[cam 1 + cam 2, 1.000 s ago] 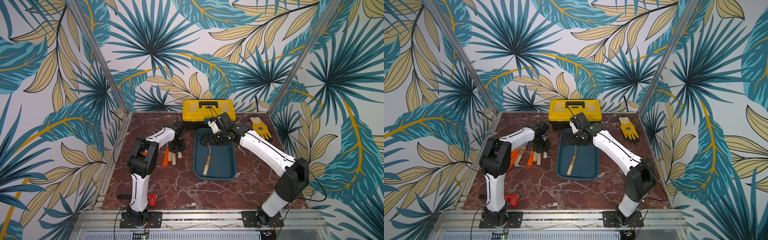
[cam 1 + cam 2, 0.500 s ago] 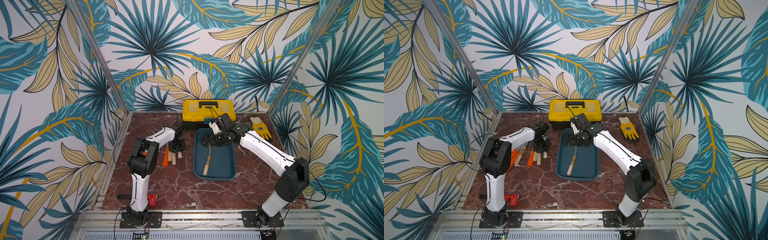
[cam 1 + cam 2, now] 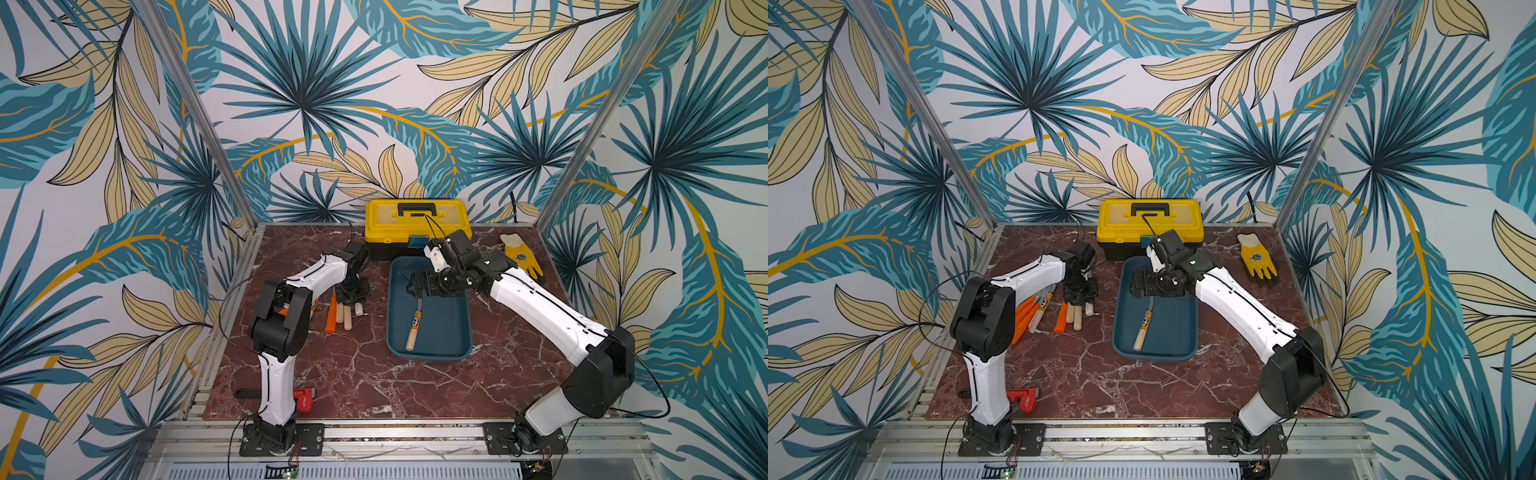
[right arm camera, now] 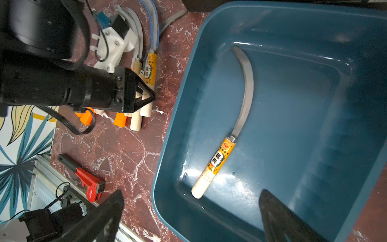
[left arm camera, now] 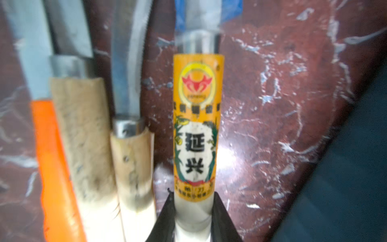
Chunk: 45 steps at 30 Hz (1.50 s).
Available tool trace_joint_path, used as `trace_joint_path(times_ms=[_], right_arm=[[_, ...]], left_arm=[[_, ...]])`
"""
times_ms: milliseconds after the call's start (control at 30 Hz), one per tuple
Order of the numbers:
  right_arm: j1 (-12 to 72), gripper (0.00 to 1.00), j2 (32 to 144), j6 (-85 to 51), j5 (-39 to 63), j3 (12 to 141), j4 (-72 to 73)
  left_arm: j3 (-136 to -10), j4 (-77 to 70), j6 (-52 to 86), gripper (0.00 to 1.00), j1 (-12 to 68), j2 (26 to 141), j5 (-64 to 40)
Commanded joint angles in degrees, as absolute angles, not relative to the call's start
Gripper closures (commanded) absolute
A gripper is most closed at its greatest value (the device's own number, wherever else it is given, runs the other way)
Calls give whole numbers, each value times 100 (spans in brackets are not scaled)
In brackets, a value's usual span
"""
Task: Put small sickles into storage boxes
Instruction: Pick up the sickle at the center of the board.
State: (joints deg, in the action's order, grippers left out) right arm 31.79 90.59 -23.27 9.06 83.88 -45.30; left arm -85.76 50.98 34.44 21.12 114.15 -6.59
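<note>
The teal storage box (image 3: 451,328) (image 3: 1173,332) (image 4: 303,125) sits mid-table and holds one small sickle (image 3: 414,328) (image 3: 1143,324) (image 4: 219,161) with a labelled wooden handle. Left of the box, several more small sickles (image 3: 343,318) (image 3: 1059,316) (image 4: 136,119) lie in a row, some with orange handles and some with wooden ones. My left gripper (image 5: 193,211) (image 3: 353,293) is shut on the labelled handle of the sickle (image 5: 195,130) nearest the box. My right gripper (image 4: 191,192) (image 3: 417,286) hangs open and empty above the box's far end.
A yellow-and-black toolbox (image 3: 417,222) stands at the back wall, just behind the box. A yellow glove (image 3: 521,259) lies at the back right. A red clamp-like tool (image 3: 303,401) (image 4: 90,186) lies by the left arm's base, near the front edge.
</note>
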Motion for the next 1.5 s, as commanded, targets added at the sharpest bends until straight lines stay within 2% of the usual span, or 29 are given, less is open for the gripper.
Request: trace_joint_path(times_ms=[0,1033,1467], right_arm=[[3164,1,8827,-2536,938,8181,-4500],[3276,1,7364,-3489,593,6873,-4329],[3288,0,7025,-3688,392,6624,-4460]], left_arm=[[-8453,5090,3512,100,2166,10968,-582],[-7023,5089,3937,100,3197,9082,-534],[-7077,5091,4058,100,3856,8980,-697]])
